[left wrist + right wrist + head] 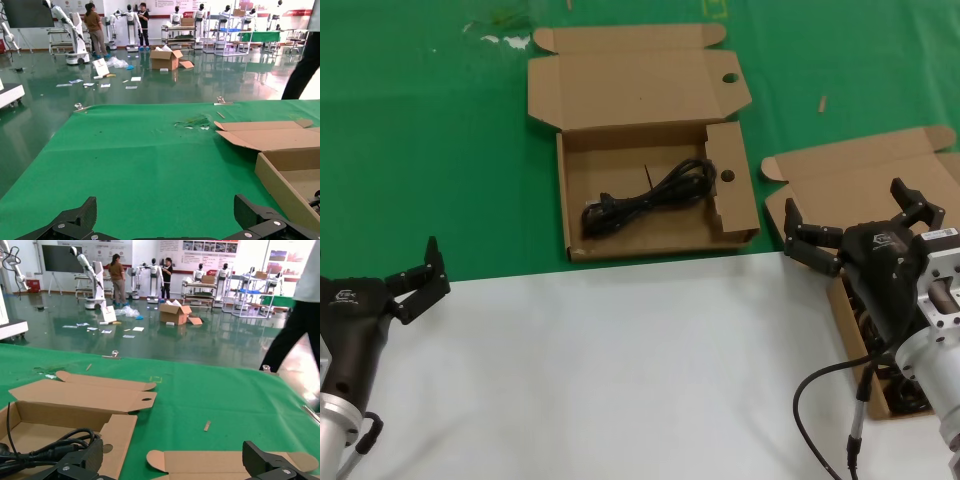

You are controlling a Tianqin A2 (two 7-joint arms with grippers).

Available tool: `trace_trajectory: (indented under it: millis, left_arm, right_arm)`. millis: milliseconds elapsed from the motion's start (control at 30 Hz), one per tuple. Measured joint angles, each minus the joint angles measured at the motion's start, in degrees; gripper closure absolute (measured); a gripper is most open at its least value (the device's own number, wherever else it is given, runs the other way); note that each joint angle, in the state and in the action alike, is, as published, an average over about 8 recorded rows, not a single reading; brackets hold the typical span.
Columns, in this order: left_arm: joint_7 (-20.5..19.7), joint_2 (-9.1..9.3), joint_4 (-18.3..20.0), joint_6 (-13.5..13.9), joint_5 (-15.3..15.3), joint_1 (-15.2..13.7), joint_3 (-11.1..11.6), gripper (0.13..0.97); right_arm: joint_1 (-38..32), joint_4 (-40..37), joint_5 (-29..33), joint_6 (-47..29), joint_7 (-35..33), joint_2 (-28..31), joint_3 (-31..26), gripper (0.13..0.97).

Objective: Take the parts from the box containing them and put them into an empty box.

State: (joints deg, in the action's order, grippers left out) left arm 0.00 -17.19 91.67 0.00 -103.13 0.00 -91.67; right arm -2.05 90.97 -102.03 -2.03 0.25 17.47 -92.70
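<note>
R claw, spread, hovers over source box at tabletop's right; cords mostly hidden beneath. One cord lies in holed box. L claw idle, spread. Best: draw back, tilt claw down, pinch coil's middle.

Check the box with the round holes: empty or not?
Not empty. The box with round holes lies open, lid folded back, with one coiled black cord on its floor.

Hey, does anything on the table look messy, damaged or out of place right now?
Only small litter: torn scraps lie on the green mat beyond the holed box, and a small sliver lies to its right. Both boxes look intact.
</note>
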Motion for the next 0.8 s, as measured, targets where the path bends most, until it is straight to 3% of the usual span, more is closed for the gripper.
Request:
trace_trajectory:
  millis: [800]
  left_arm:
    - [0.00, 0.00, 0.00, 0.00, 0.00, 0.00, 0.00, 0.132]
  right_arm:
    - [0.00, 0.00, 0.00, 0.00, 0.00, 0.00, 0.00, 0.129]
